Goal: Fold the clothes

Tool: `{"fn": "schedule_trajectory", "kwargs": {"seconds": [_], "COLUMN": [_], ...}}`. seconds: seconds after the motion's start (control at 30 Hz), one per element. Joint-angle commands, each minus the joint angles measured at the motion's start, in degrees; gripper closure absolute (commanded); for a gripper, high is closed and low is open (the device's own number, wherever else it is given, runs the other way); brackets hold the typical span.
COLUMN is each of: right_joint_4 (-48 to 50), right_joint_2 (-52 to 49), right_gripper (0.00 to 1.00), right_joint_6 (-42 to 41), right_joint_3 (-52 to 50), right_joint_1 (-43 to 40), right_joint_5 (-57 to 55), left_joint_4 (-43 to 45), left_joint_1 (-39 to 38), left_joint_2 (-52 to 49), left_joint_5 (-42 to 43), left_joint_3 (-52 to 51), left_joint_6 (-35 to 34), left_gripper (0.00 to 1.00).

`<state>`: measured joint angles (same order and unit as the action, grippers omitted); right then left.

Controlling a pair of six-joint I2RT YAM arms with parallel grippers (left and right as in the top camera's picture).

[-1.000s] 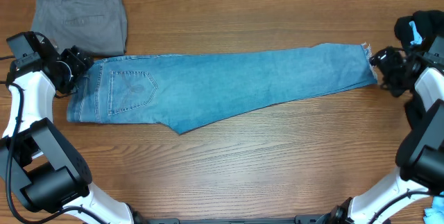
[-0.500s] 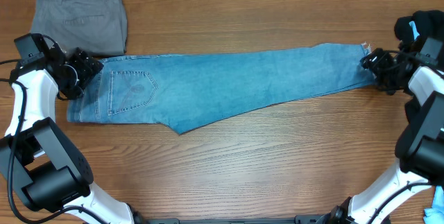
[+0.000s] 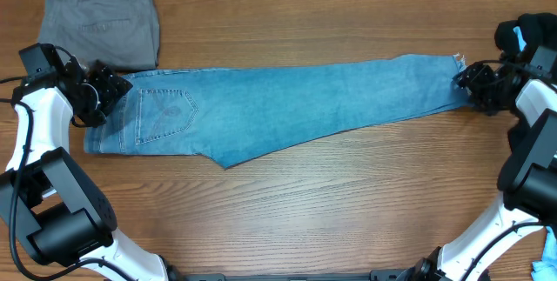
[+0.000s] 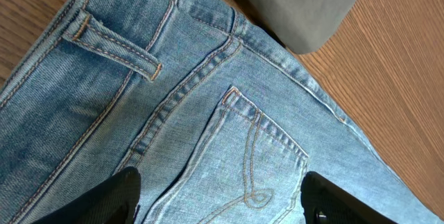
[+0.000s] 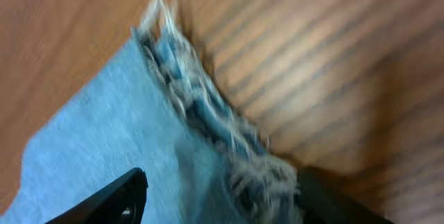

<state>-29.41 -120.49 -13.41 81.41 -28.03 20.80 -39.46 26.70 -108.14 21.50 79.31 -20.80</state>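
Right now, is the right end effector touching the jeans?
Cannot tell. Right wrist view is blurred: the right end effector straddles the frayed hem of the jeans, contact or gap unclear.

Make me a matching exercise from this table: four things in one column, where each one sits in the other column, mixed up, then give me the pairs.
Things:
1. jeans
2. grey trousers
3. back pocket
4. frayed hem

Places:
A. far left of the table, folded
B. right end of the denim
C. laid lengthwise across the middle
D. left end of the denim

Pairs: 1-C, 2-A, 3-D, 4-B.
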Motion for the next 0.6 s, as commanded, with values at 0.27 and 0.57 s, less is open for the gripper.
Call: {"fn": "schedule_trajectory", "kwargs": {"seconds": [0.27, 0.57], "right_joint_4": [2.6, 2.8], "right_joint_2": [-0.5, -4.2], "right_gripper": [0.23, 0.23], "right_joint_6": [0.1, 0.4], "right_joint_3": [11.3, 11.3], "right_joint_1": [2.0, 8.1], "right_joint_5": [0.6, -7.7], "left_joint_4": [-0.4, -0.4], "left_joint_1": [-2.4, -11.5], "left_joint_2": [-0.5, -0.5], "left_joint_5": [7.3, 2.4], "left_joint_3": [1.5, 2.3], "left_joint_6": [2.0, 3.0], "left_gripper": [0.35, 0.32]}}
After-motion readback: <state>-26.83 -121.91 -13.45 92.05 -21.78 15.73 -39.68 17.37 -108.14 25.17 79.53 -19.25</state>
